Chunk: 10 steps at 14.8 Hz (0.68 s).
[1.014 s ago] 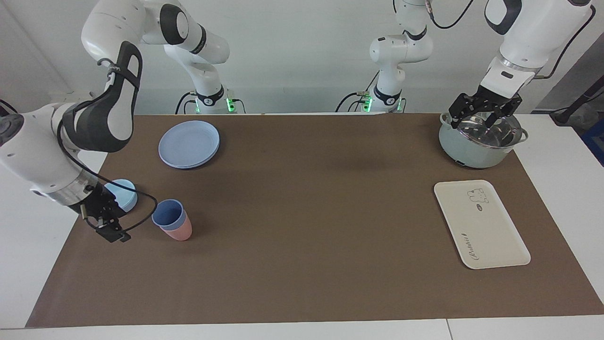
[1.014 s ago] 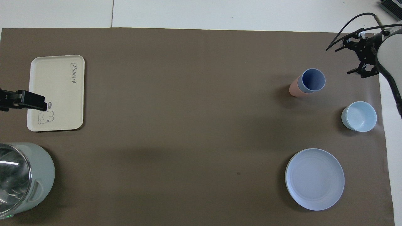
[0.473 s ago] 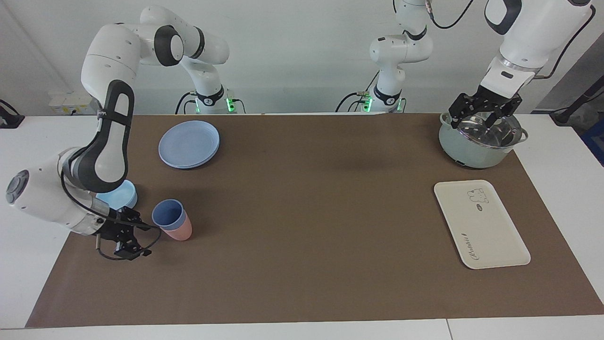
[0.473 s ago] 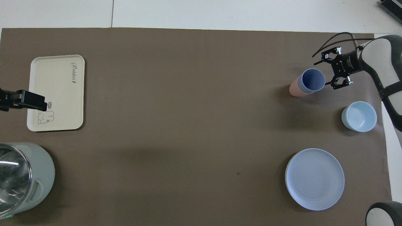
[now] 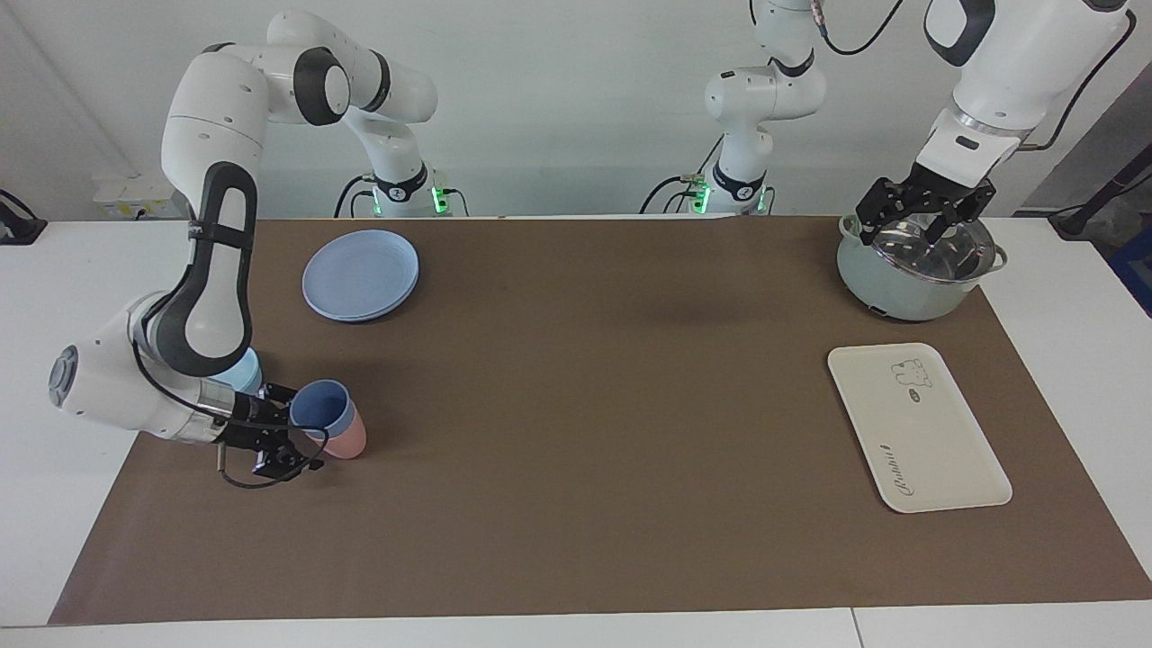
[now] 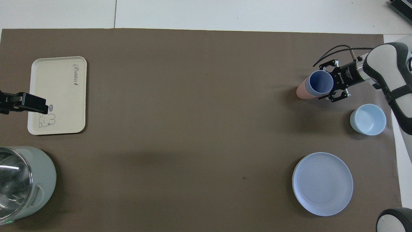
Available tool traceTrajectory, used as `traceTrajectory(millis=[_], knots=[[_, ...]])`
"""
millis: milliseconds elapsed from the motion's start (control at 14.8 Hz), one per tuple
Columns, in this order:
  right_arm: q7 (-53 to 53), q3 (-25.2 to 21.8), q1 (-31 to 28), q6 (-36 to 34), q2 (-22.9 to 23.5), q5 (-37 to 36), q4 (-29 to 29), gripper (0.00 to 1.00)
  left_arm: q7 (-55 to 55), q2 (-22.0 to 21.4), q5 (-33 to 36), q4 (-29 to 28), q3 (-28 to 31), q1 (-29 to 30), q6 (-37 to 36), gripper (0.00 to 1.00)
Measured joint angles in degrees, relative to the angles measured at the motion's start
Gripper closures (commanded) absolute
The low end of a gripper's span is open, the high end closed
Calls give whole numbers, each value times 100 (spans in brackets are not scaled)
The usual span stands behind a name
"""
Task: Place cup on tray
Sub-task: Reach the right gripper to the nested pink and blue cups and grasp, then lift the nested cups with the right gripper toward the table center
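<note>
At the lower left of the facing view I have the right gripper (image 5: 290,438) side-on at the small periwinkle-blue plastic cup (image 5: 321,409), which stands upright, nested in a salmon-pink tumbler (image 5: 346,438). The jaws are spread, one finger on each side of the blue rim, not yet pinching it. The flat cream-white rectangular tray (image 5: 916,425) lies well apart at the lower right, and my left gripper (image 5: 923,212) waits spread over it.

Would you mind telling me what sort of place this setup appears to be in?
Probably a robotics lab: the right gripper and left gripper belong to arms fixed at a table with a brown mat, laid with plastic tableware such as a cup and tray.
</note>
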Motion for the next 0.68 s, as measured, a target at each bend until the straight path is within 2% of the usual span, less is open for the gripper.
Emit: traceTrajectory(millis=[338, 405, 473, 541, 676], knots=[[-58, 1, -15, -33, -169, 470, -249, 10, 0, 0, 0, 0, 0, 0, 0, 0], [-238, 0, -16, -16, -205, 563, -355, 21, 0, 0, 0, 0, 0, 0, 0, 0], [-479, 0, -16, 81, -248, 619, -501, 49, 0, 0, 0, 0, 0, 0, 0, 0], [-685, -2, -17, 260, -292, 766, -672, 99, 0, 0, 0, 0, 0, 0, 0, 0], [-876, -12, -20, 377, -374, 1224, -951, 100, 0, 0, 0, 0, 0, 0, 0, 0]])
